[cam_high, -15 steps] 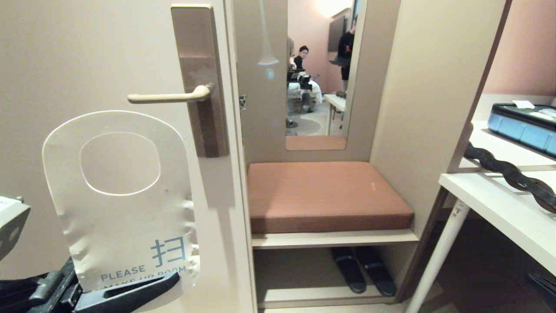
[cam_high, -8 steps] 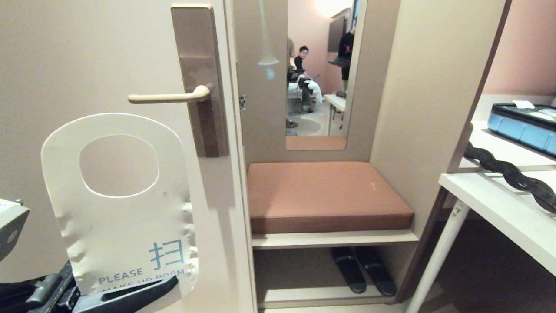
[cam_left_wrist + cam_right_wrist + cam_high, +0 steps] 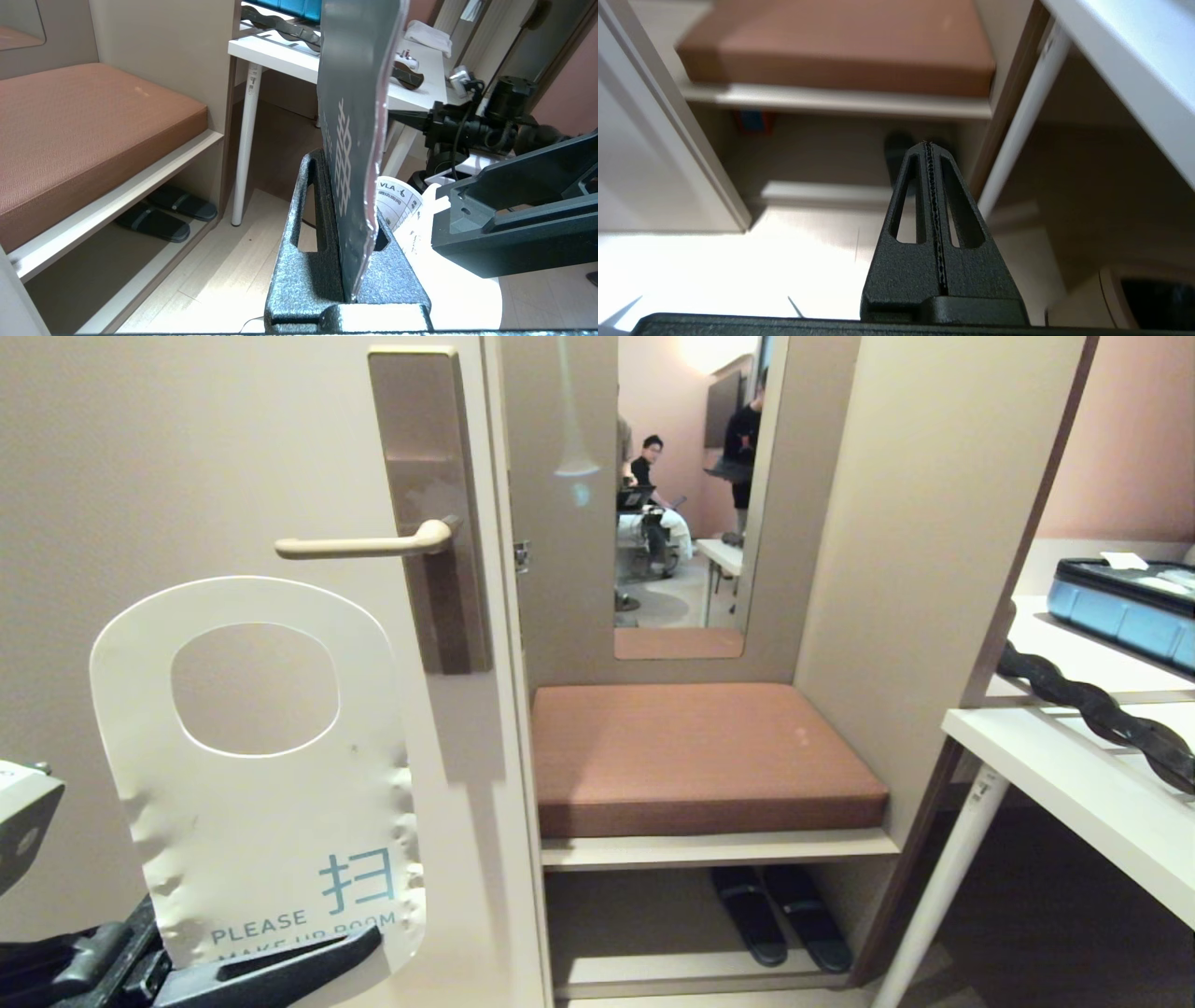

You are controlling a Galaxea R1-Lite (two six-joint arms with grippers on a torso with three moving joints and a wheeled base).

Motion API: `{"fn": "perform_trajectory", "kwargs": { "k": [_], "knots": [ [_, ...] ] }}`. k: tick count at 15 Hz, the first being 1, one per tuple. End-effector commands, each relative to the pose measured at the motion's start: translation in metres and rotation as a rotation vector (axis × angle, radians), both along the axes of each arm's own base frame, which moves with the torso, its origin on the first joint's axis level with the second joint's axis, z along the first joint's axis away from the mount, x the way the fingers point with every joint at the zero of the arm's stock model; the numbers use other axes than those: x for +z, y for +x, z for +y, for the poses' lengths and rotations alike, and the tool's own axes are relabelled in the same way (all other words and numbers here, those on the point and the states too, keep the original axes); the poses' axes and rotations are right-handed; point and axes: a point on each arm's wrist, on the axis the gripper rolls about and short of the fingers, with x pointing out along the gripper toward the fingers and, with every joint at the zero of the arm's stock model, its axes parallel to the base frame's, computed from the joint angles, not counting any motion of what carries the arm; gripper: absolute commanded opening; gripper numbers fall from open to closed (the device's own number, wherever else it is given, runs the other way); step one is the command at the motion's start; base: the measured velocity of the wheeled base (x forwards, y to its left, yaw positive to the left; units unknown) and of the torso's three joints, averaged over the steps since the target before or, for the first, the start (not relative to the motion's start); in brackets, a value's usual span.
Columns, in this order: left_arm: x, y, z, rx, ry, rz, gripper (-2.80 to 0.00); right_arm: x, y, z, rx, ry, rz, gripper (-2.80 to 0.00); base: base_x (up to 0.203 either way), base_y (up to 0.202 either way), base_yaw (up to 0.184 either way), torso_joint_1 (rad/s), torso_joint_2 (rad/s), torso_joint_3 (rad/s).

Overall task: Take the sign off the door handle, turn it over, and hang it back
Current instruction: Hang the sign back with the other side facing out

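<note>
left gripper (image 3: 280,957) clamped on sign's (image 3: 252,784) bottom edge, white face out, below door handle (image 3: 359,545), sign barely shifted since earlier, right gripper (image 3: 931,149) shut, empty

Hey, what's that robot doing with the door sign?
The robot's left gripper is shut on the bottom edge of the sign and holds it upright in front of the door, below the door handle. The sign is off the handle, with nothing through its oval hole. Its white "please make up room" face shows towards the robot's head; the dark face is on the other side. The right gripper is shut and empty, at about the height of the white table top, taking no part.
</note>
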Motion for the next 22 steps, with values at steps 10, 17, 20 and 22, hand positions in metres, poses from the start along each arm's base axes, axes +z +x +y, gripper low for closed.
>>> {"fn": "perform_trajectory", "kwargs": {
  "k": [10,17,20,22],
  "knots": [
    [0.007,-0.002,0.006,0.167,-0.028,-0.052,-2.80,-0.004,-0.015,0.000,-0.003,0.007,-0.199,-2.80,0.000,0.000,0.000,0.000,0.00,0.000],
    [0.010,-0.018,0.026,0.462,-0.045,-0.074,-2.80,-0.004,-0.015,0.000,-0.003,0.007,-0.199,-2.80,0.000,0.000,0.000,0.000,0.00,0.000],
    [0.007,-0.029,0.041,0.612,0.041,-0.057,-2.80,-0.004,-0.015,0.000,-0.003,0.007,-0.199,-2.80,0.000,0.000,0.000,0.000,0.00,0.000],
    [0.010,-0.027,0.048,0.722,0.089,-0.046,-2.80,-0.004,-0.015,0.000,-0.003,0.007,-0.199,-2.80,0.000,0.000,0.000,0.000,0.00,0.000]
  ]
}}
